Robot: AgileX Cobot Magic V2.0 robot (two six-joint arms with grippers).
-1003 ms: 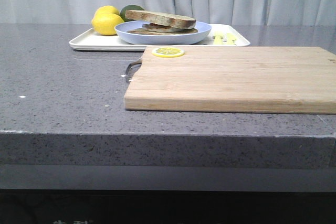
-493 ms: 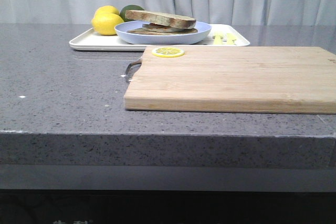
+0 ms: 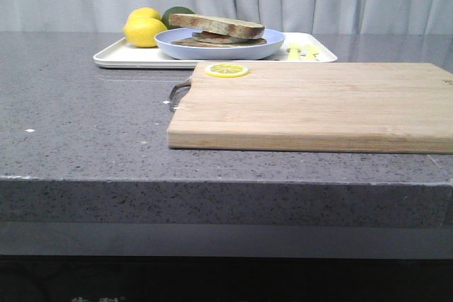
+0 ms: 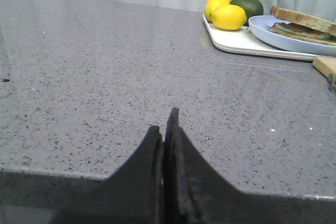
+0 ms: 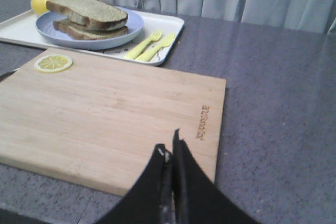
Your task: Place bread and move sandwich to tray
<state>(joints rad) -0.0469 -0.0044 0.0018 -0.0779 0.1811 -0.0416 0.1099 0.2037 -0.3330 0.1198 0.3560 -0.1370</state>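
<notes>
Grey countertop, sandwich (image 5: 86, 17) on tray (image 5: 167, 30), well beyond both pinched-closed, empty claws (image 5: 169, 153).

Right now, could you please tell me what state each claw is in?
Left claw: closed, holding nothing.
Right claw: closed, holding nothing.
</notes>
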